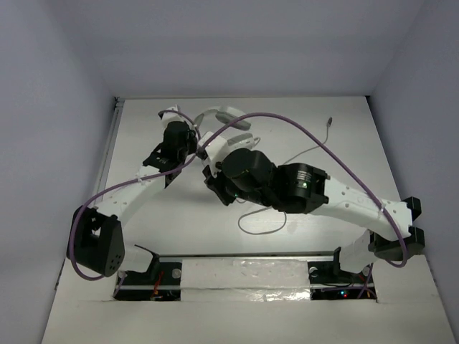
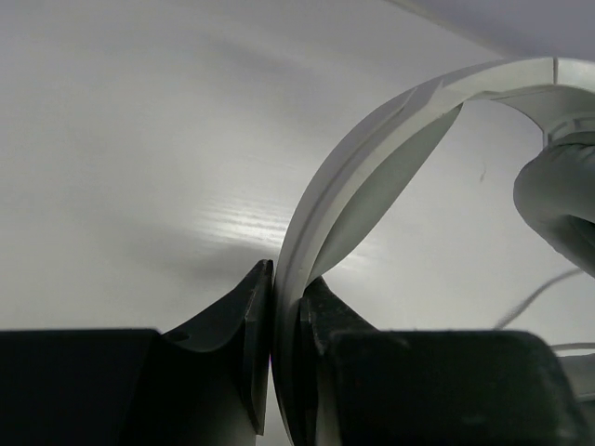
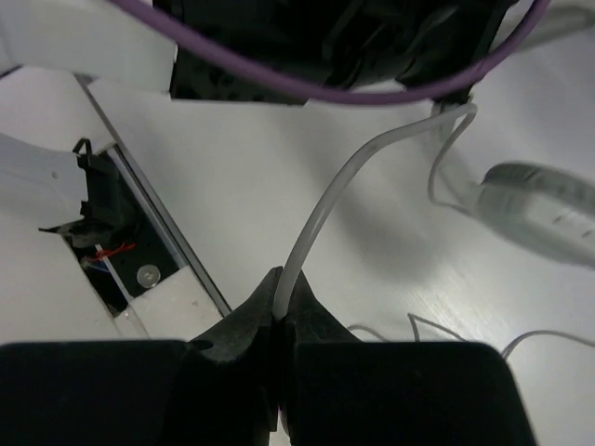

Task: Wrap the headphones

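The white headphones (image 1: 228,113) are held up over the far middle of the table, partly hidden by both arms. My left gripper (image 2: 286,279) is shut on the curved headband (image 2: 372,158), and a grey earcup (image 2: 558,204) shows at the right. In the top view the left gripper (image 1: 192,143) sits just left of the headphones. My right gripper (image 3: 282,283) is shut on the thin grey cable (image 3: 344,186), which rises in an arc toward an earcup (image 3: 539,209). In the top view the right gripper (image 1: 213,179) is beside the left one. Slack cable loops on the table (image 1: 262,223), and its plug (image 1: 329,122) lies far right.
Thick purple robot cables (image 1: 323,147) arch over the table and cross the right wrist view (image 3: 307,88). The left arm's black body (image 3: 335,37) is close ahead of the right gripper. A slot with electronics (image 3: 116,251) runs along the near table edge. Walls enclose the table.
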`<state>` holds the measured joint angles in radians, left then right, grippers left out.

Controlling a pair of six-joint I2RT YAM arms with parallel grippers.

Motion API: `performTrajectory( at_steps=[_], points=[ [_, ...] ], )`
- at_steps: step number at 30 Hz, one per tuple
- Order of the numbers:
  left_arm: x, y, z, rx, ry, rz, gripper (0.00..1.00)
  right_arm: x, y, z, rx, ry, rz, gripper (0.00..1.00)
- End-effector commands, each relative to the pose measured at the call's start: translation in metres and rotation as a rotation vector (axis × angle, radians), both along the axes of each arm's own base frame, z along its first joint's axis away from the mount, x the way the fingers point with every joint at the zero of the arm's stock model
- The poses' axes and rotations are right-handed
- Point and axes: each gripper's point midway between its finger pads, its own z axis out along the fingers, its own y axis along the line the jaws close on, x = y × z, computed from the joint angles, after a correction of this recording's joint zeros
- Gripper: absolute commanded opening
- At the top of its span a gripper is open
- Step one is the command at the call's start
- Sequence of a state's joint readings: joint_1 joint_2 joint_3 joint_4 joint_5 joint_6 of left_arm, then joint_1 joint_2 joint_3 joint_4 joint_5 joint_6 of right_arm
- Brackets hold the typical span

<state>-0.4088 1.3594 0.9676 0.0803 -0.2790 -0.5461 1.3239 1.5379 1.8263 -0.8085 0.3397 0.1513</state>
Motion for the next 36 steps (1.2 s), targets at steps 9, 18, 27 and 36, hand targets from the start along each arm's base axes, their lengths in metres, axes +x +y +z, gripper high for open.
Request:
performTrajectory(
  at_steps=[9,18,27,36],
  points=[
    [-0.026,-0.048,0.040,0.012,-0.205,-0.318,0.00,0.076,-0.060,0.025,-0.025,-0.119,-0.171,0.00],
    [-0.051,-0.065,0.035,0.062,-0.154,-0.439,0.00,0.132,-0.094,0.010,-0.084,-0.196,-0.345,0.00],
    [-0.060,-0.056,0.050,0.118,-0.118,-0.438,0.00,0.173,-0.148,0.006,-0.087,-0.225,-0.571,0.00],
    [-0.061,-0.047,0.084,0.210,-0.140,-0.448,0.00,0.191,-0.169,-0.009,-0.039,-0.191,-0.662,0.00]
  ],
)
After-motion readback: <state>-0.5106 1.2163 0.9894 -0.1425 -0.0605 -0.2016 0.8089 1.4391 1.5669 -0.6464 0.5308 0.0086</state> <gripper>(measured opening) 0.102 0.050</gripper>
